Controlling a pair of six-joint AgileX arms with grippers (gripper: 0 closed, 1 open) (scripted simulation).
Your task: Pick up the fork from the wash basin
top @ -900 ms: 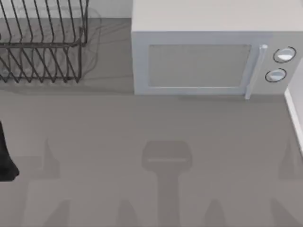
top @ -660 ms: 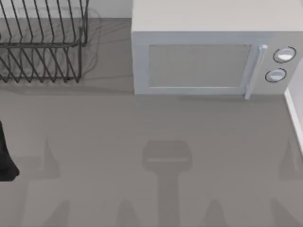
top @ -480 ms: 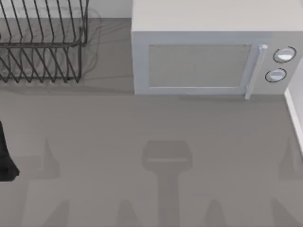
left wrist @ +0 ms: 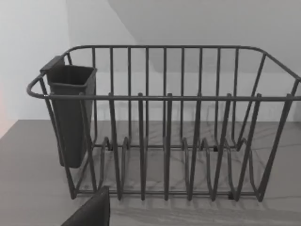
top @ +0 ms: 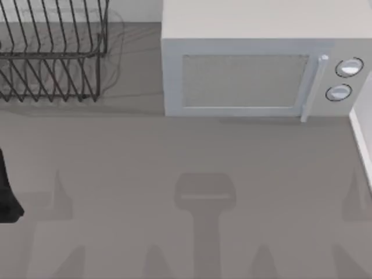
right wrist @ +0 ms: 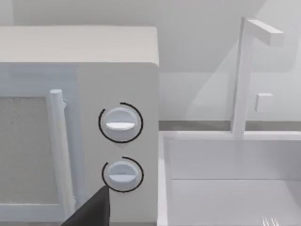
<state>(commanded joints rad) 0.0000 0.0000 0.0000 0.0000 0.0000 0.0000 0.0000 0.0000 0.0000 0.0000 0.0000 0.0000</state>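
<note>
The silver tines of the fork [right wrist: 269,221] poke into the right wrist view, lying inside the white wash basin [right wrist: 225,188]; its handle is out of view. The basin sits right beside the microwave [right wrist: 117,141], and its rim [top: 361,139] runs along the right edge of the top view. A dark part of my right gripper [right wrist: 91,209] hangs in front of the microwave's knobs, well short of the fork. A dark part of my left gripper [left wrist: 91,212] faces the dish rack [left wrist: 164,132], and my left arm [top: 6,197] sits at the table's left edge.
A white faucet [right wrist: 244,75] rises behind the basin. The closed microwave [top: 244,75] stands at the back centre-right and the wire dish rack [top: 52,52], with a dark utensil cup [left wrist: 70,113], at the back left. Grey countertop [top: 186,168] spreads in front.
</note>
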